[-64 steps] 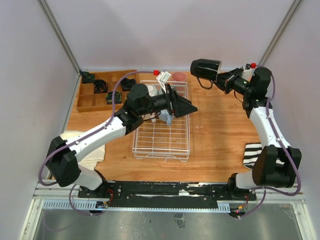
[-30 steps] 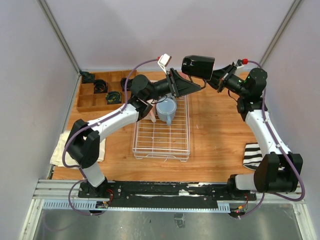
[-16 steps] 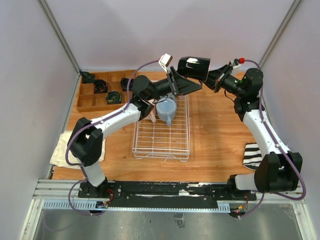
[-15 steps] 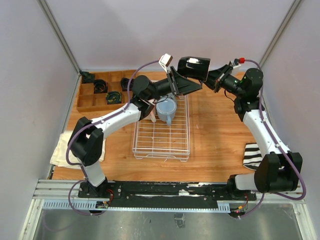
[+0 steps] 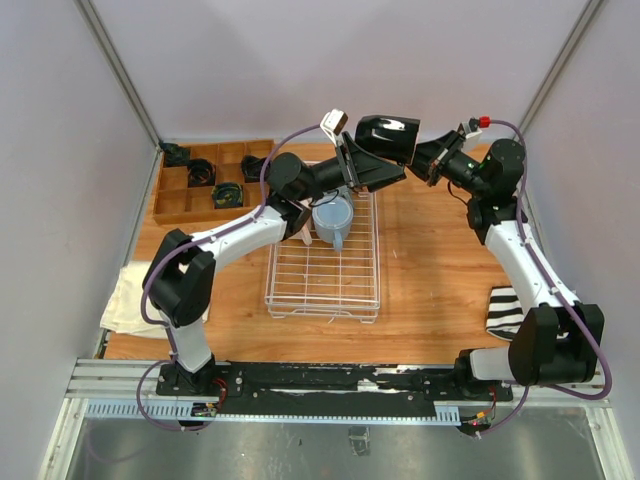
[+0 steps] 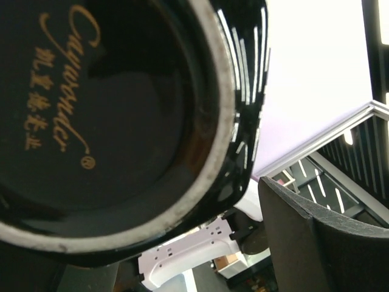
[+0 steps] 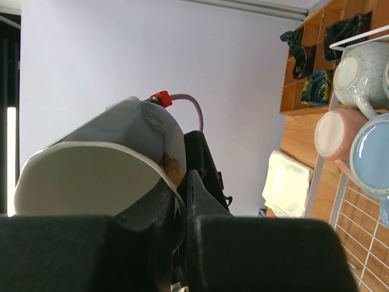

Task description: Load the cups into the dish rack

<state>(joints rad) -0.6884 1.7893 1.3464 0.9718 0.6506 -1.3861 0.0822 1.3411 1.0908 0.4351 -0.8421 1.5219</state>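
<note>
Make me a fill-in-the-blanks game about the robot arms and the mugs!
1. The right gripper is holding up a mug coloured ___.
2. The light blue mug sits ___ the dish rack.
3. The left gripper reaches towards the held mug with its jaws ___.

Missing words: black; inside; open.

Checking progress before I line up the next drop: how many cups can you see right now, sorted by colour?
black cup: 1, held in the air
light blue cup: 1, in the dish rack
pink cup: 1, in the rack
grey-green cups: 2, in the rack
Total: 5 in view. The left arm hides the rack's far end from above.
</note>
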